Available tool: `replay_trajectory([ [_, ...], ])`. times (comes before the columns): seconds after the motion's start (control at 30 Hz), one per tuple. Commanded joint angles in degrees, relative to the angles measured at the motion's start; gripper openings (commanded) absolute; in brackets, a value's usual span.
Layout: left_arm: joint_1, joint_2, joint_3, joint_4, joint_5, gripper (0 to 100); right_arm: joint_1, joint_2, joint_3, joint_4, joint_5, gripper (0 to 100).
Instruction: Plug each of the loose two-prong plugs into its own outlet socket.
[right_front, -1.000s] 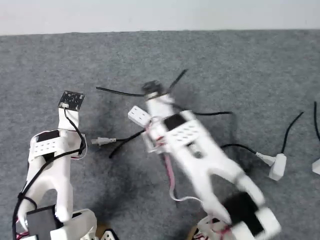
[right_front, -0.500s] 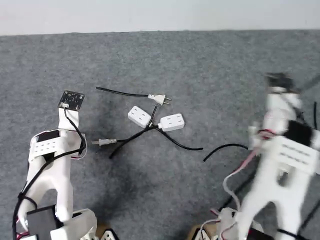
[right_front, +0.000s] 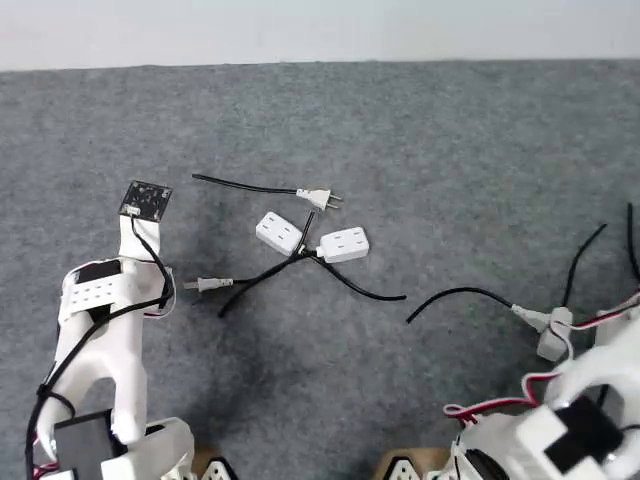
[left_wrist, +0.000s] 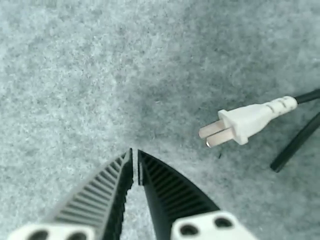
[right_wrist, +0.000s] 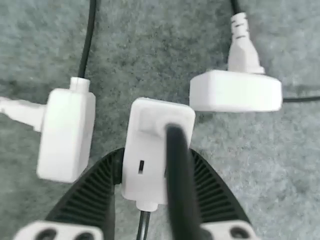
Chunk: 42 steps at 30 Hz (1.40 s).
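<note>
At the near right corner: the right claw (right_wrist: 157, 156) pinches a white plug over an outlet block, with the plug's black cable (right_wrist: 177, 180) rising toward the camera.
Beside that block: a side block (right_wrist: 65, 132) and a plugged block (right_wrist: 235, 91) flank it on the mat (right_front: 420, 140). The second seems to have a plug already seated.
At the near left: the left claw (left_wrist: 134, 152) is pressed together and empty, tips low over the mat. The near plug (left_wrist: 240, 122) lies just beside it, prongs turned toward the tips.
Middle: a socket (right_front: 280, 232) and its twin (right_front: 345, 243) sit close together with nothing in either. Their cords cross at 6 o'clock of them, and the near plug lies at 8 o'clock.
Far: the far plug (right_front: 318, 198) lies at 12 o'clock of the pair, prongs pointing to 3 o'clock and cord trailing toward 9 o'clock.
Risk, right: the held plug's cable over the block could snag and drag its neighbours. The grip may also let the plug twist.
Risk, left: the claw must spread before taking the near plug. Approaching from the prong end, it could close on metal rather than the body.
Risk, middle: the sockets look light and unanchored. A push from a plug may slide them, and the crossed cords would pull one along with the other.
</note>
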Motion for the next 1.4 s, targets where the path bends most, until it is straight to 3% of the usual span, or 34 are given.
replay_trajectory([
  [0.0, 0.7, -1.1, -1.1, -1.3, 0.6, 1, 0.6, -0.1, -3.7, -1.9, 1.5, 15.1],
  [0.13, 0.7, -1.1, -1.4, -1.5, 0.7, 1, -0.2, -3.5, -6.7, 2.0, 1.1, 30.4],
  [0.4, 0.7, -1.1, -1.0, -2.7, 0.8, 1, -6.3, -10.8, -18.0, 19.3, -5.6, 30.7],
  [0.63, 1.1, -1.4, -1.3, -1.3, 0.4, 4, -19.9, -11.4, -16.1, 25.9, -26.2, 30.6],
  [0.8, 9.8, -1.6, -1.7, -0.7, -5.0, 17, -29.4, -11.8, -4.8, 22.6, -32.3, 26.2],
  [0.93, 19.3, -1.1, -9.6, 3.7, -7.6, 18, -34.9, -11.8, 6.7, 14.5, -35.4, 24.5],
  [1.13, 33.5, 2.6, -23.0, 10.5, -7.7, 19, -35.6, -11.6, 16.3, 4.5, -35.0, 24.5],
  [1.27, 38.8, 12.5, -31.4, 10.5, -8.3, 19, -35.6, -11.7, 19.1, 1.6, -32.4, 24.5],
  [1.37, 41.8, 20.8, -38.4, 10.5, -12.5, 19, -33.7, -11.2, 19.3, -0.5, -31.6, 24.5],
])
